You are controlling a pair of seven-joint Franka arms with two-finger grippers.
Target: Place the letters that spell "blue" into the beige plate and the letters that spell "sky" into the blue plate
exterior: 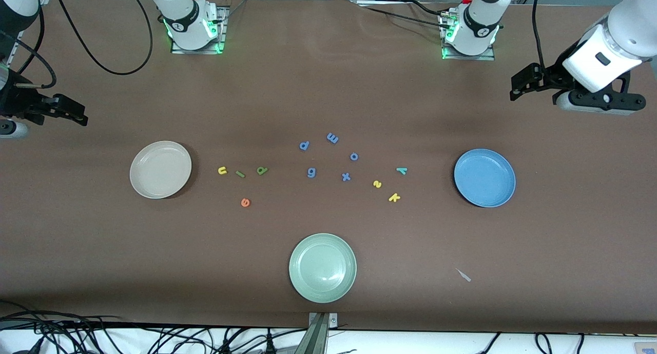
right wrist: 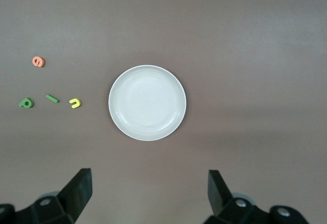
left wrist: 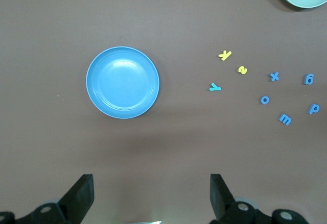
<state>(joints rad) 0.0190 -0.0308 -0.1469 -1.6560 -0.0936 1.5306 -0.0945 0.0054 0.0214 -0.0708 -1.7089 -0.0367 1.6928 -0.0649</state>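
The beige plate [exterior: 160, 169] [right wrist: 147, 102] lies toward the right arm's end, the blue plate [exterior: 484, 177] [left wrist: 122, 82] toward the left arm's end. Beside the beige plate lie the yellow u [exterior: 222, 170] [right wrist: 75, 102], green l [exterior: 239, 174] [right wrist: 52, 98], green b [exterior: 262, 171] [right wrist: 26, 102] and orange e [exterior: 245, 202] [right wrist: 38, 61]. Close to the blue plate lie the teal y [exterior: 402, 170] [left wrist: 215, 86], yellow s [exterior: 378, 184] [left wrist: 242, 70] and yellow k [exterior: 394, 197] [left wrist: 225, 55]. My left gripper [exterior: 516, 87] [left wrist: 150, 183] hangs open and empty over bare table by the blue plate. My right gripper [exterior: 79, 114] [right wrist: 149, 179] hangs open and empty over bare table by the beige plate.
Several all-blue letters [exterior: 332, 138] are scattered at the table's middle between the two letter groups. A pale green plate [exterior: 322, 268] sits near the table's front edge. A small pale scrap [exterior: 463, 275] lies nearer the camera than the blue plate.
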